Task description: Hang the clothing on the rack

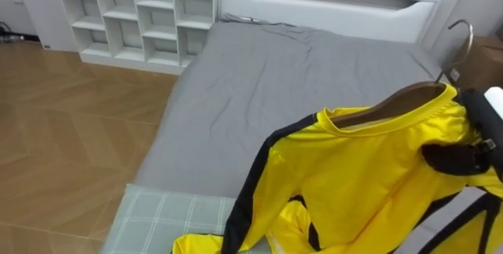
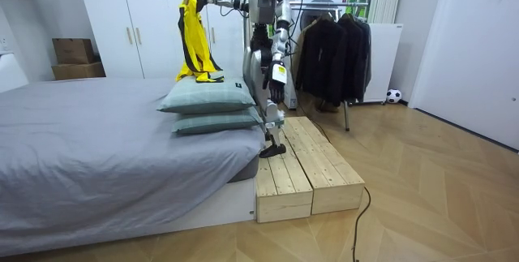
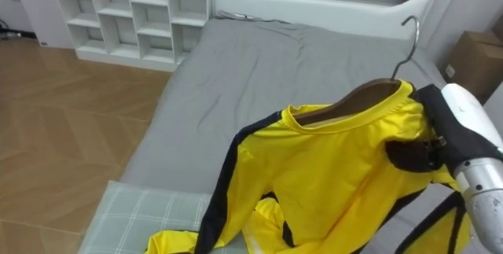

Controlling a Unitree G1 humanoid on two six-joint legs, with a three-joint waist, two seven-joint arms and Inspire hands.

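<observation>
Fingers (image 3: 402, 154) of right hand (image 3: 428, 150) pinch yellow shirt (image 3: 330, 171) on wooden hanger (image 3: 363, 97).

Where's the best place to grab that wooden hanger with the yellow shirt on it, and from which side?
Probably the bare wood at the middle of the hanger, just under its hook, coming from above on the robot's left. The shirt covers both arms, and the right hand clamps the right end.

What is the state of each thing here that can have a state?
wooden hanger: held up, hook free.
yellow shirt: on that hanger, hem resting on the pillow.
right robot hand: closed on the shirt's shoulder.
left robot hand: hanging at its side.
wardrobe doors: shut.
dark coats: hung.
</observation>
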